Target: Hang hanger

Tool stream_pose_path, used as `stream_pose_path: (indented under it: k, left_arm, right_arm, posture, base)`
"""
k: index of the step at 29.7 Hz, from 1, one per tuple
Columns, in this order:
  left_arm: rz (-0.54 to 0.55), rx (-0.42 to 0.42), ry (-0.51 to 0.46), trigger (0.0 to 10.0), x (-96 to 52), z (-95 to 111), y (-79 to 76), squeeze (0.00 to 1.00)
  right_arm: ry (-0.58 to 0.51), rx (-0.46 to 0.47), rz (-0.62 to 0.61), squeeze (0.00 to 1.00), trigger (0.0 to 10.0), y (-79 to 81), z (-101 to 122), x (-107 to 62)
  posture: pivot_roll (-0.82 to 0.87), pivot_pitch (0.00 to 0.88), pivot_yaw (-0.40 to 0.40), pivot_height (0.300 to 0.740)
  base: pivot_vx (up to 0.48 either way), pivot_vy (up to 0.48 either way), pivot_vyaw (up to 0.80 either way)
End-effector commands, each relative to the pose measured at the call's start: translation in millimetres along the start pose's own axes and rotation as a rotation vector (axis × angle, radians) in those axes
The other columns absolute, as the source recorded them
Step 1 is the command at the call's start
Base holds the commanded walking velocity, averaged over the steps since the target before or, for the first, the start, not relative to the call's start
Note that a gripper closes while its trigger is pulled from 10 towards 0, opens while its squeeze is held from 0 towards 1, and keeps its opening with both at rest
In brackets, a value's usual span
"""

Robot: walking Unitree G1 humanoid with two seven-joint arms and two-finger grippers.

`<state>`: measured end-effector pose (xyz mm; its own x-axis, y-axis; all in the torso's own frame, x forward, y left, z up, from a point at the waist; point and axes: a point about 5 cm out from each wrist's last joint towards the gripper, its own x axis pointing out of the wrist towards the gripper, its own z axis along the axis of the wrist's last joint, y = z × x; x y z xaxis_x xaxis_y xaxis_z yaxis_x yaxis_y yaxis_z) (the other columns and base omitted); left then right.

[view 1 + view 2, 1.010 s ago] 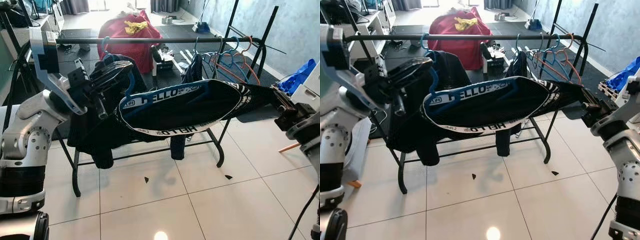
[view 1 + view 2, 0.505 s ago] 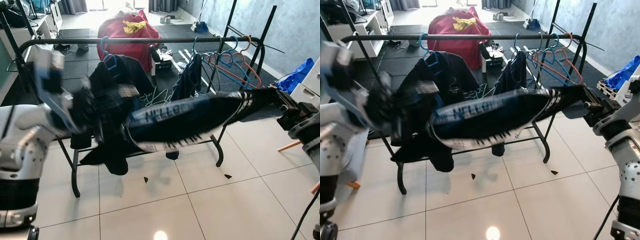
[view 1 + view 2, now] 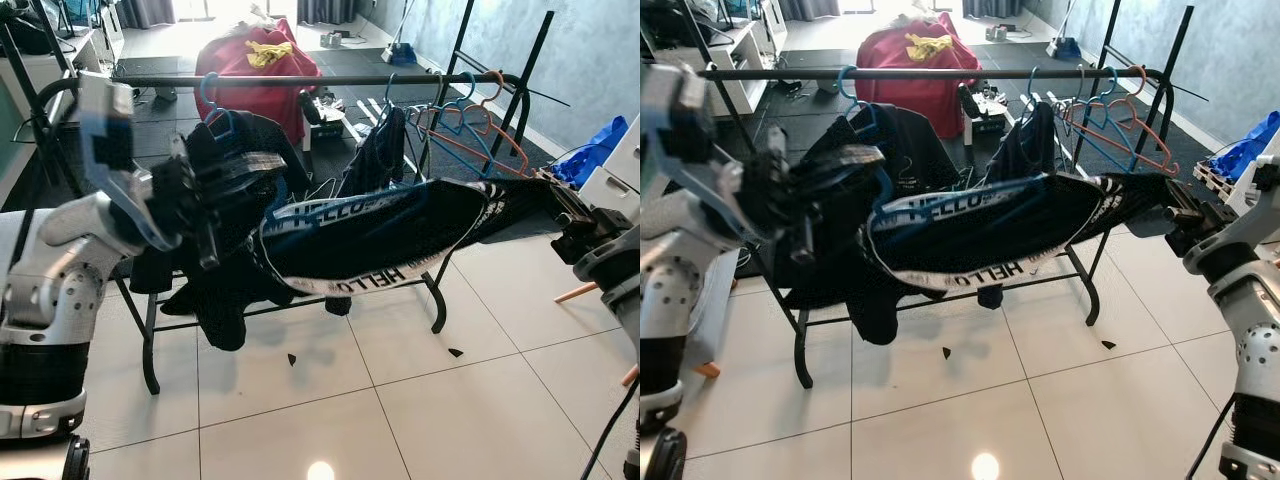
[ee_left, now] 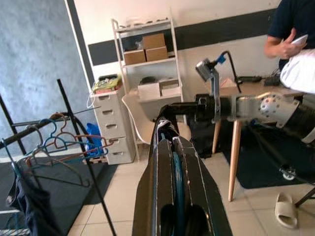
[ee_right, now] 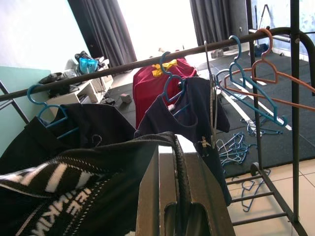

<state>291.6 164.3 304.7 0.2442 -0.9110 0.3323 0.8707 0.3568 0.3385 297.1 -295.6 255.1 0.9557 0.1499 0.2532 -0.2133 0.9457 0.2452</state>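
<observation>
Since half a second ago, the left hand (image 3: pixel 205 200) has been lowered, holding the black garment with white lettered bands (image 3: pixel 380 225) on its blue plastic hanger (image 3: pixel 880 190). It is stretched between both hands, the left gripping the hanger, the right hand (image 3: pixel 560 210) opposite pinching the garment. Snagging on the black metal rail (image 3: pixel 300 80) or slipping is risked.

My robot's left arm (image 3: pixel 60 250) was silver with rounded joint housings and a black band lower down; a boxy blue-and-white module sat at its wrist. The right arm (image 3: pixel 1240 290) was silver too, with black fingers and a black cable trailing below.
</observation>
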Motion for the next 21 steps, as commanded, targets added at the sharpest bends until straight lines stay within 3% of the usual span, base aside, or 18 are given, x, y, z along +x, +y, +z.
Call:
stream_pose_path:
  k: [1,4,5,6,7,21]
  left_arm:
    - [-0.009,0.008,0.038,10.0,-1.8,-4,-1.9,0.00]
    - [0.007,0.011,0.039,10.0,-0.9,-6,-1.2,0.00]
    - [0.011,0.012,0.034,10.0,-0.1,-5,-0.6,0.00]
    - [0.011,0.012,0.034,10.0,-0.1,-5,-0.6,0.00]
    - [0.007,0.018,0.035,10.0,0.4,-3,0.0,0.00]
    - [-0.015,0.066,0.054,10.0,-2.5,7,5.1,0.00]
  right_arm:
    - [-0.011,0.006,-0.027,0.00,0.0,-4.7,2,-1.6]
    - [0.004,0.019,-0.027,0.00,0.6,-3.1,-2,-1.2]
    - [0.013,0.041,-0.025,0.00,4.7,-2.2,-5,-1.1]
    - [0.013,0.041,-0.025,0.00,4.7,-2.2,-5,-1.1]
    - [0.018,0.052,0.006,1.00,10.0,0.7,-6,-1.2]
    - [-0.006,-0.018,0.075,1.00,10.0,-8.7,14,-13.4]
  posture:
    - [-0.08,0.089,-0.039,0.740]
    - [-0.08,0.086,-0.040,0.740]
    - [-0.08,0.086,-0.039,0.740]
    - [-0.08,0.086,-0.039,0.740]
    - [-0.07,0.084,-0.038,0.740]
    - [-0.07,0.079,-0.041,0.740]
  base:
    - [0.000,0.000,0.00]
    - [0.000,0.000,0.00]
    - [0.000,0.000,0.00]
    - [0.000,0.000,0.00]
    - [0.000,0.000,0.00]
    - [0.000,0.000,0.00]
